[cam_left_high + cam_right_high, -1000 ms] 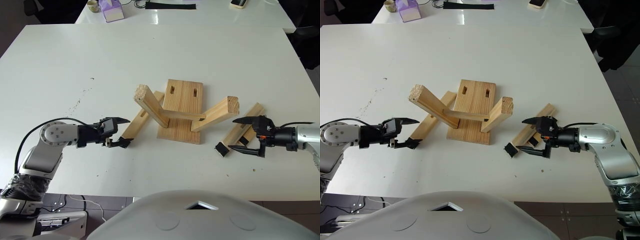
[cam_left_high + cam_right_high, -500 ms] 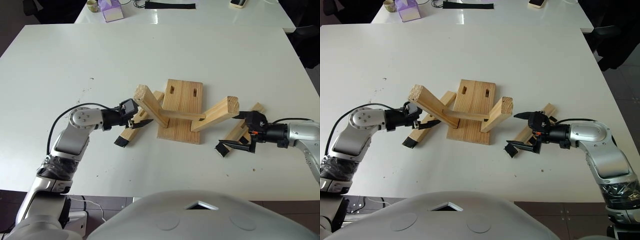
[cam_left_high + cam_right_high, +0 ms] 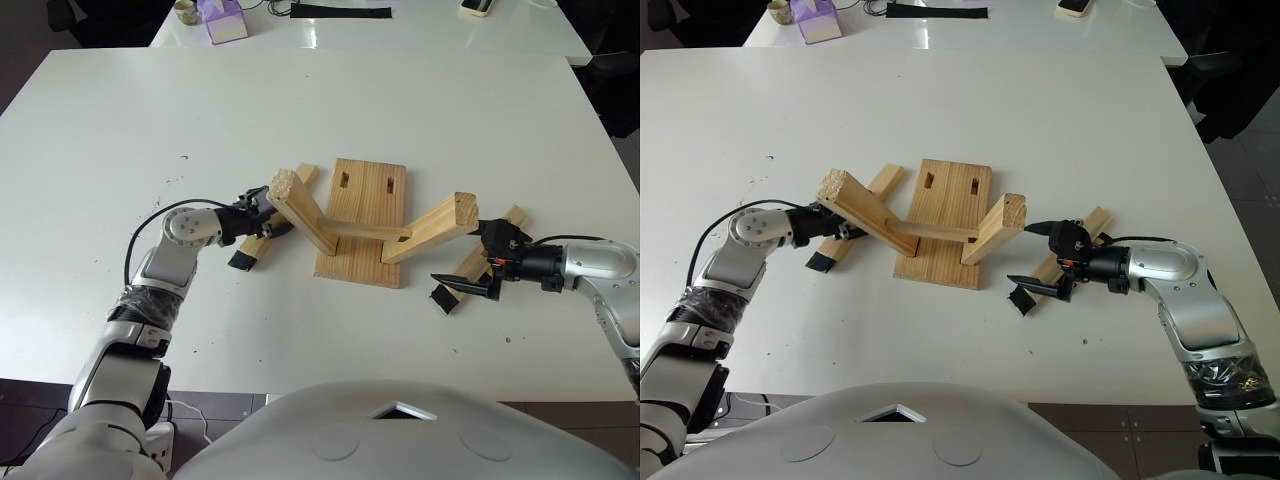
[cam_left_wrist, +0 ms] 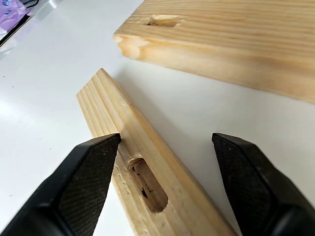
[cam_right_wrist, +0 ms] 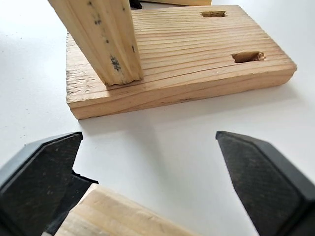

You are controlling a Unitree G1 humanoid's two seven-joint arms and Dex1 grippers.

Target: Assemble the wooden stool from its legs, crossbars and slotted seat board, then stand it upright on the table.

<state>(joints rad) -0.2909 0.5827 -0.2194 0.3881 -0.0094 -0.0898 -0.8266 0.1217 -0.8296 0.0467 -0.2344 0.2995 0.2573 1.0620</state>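
Note:
The slotted seat board point(image 3: 362, 222) lies flat mid-table. Two legs point(image 3: 300, 210) point(image 3: 432, 228) joined by a crossbar point(image 3: 372, 232) rest tilted on it. A loose leg point(image 3: 262, 238) with a black-capped end lies left of the board. My left gripper point(image 3: 264, 224) is open astride it; the left wrist view shows that leg's slot point(image 4: 147, 189) between the fingers point(image 4: 88, 182). Another loose leg point(image 3: 478, 262) lies right of the board, and my right gripper point(image 3: 479, 258) is open over it. The right wrist view looks past this leg point(image 5: 123, 216) to the board point(image 5: 182, 73).
A second white table stands behind, carrying a purple tissue box point(image 3: 222, 20), a cup point(image 3: 185, 12) and a black strip point(image 3: 340, 12). Bare tabletop point(image 3: 150, 120) stretches to the left and far side.
My left gripper advanced right to the loose left leg, which slid and turned toward the far side. My right gripper moved left over the loose right leg.

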